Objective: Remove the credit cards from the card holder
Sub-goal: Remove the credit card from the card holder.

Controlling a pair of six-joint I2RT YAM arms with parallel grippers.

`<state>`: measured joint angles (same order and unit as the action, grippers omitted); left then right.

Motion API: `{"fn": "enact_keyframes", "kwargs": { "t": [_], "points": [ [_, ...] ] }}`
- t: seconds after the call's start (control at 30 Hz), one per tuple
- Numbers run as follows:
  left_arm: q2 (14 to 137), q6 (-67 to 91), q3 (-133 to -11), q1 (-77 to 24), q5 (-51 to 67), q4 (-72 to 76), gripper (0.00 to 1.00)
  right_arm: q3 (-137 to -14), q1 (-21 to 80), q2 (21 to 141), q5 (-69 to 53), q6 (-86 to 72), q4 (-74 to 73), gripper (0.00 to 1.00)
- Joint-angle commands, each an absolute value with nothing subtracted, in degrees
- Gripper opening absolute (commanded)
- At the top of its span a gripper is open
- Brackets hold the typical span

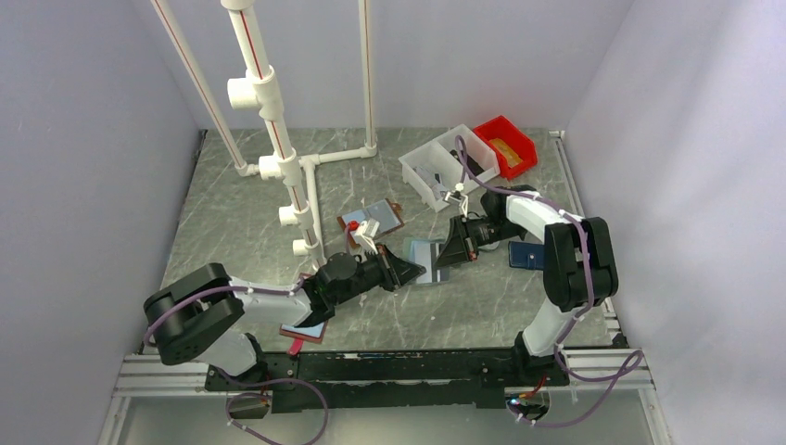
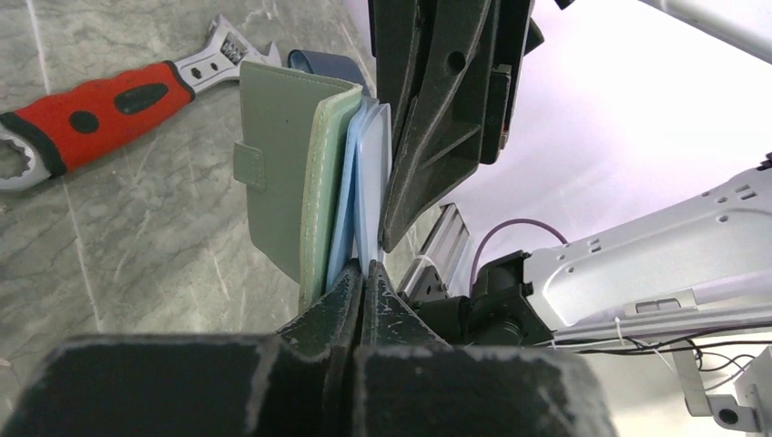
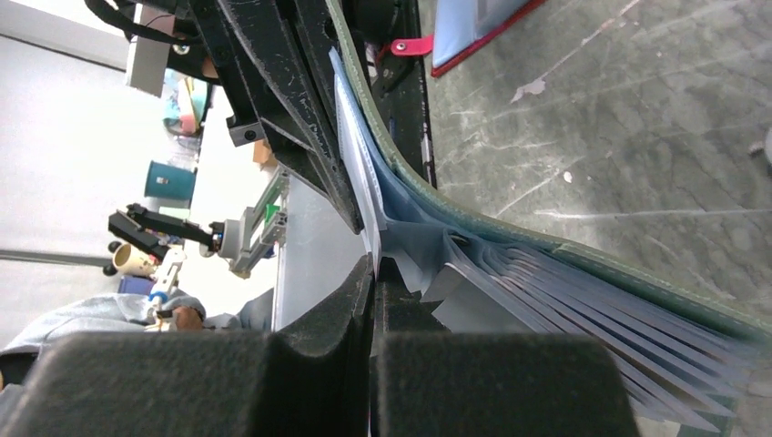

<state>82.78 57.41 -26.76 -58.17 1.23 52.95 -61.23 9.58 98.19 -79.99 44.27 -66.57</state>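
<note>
With the card holder (image 1: 422,250) near the centre of the table (image 1: 241,232), you had the left gripper (image 1: 417,272) clamped on it from 7 o'clock and the right gripper (image 1: 445,259) from 3 o'clock; a slow opposed pull would best expose its sleeves (image 3: 546,314).

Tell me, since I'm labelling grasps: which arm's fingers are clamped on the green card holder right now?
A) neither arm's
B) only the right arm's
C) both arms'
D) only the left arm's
C: the left arm's fingers and the right arm's fingers are each shut on a pale blue inner leaf of the card holder, facing each other.
</note>
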Motion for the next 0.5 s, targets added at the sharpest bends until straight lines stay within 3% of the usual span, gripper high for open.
{"fn": "enact_keyframes", "kwargs": {
  "t": [0.0,0.27,0.47],
  "points": [
    [85.26,60.26,-25.44,-57.83,2.43,59.39,0.05,-60.86,9.03,99.19,-77.29,39.52,-58.97,0.00],
    [88.49,63.30,-21.31,-57.86,0.30,62.56,0.20,-59.33,10.06,101.32,-72.67,30.50,-50.85,0.00],
    [89.34,63.74,-19.40,-57.75,0.10,62.85,0.22,-60.65,13.00,104.19,-68.65,27.68,-49.53,0.01]
  ]
}}
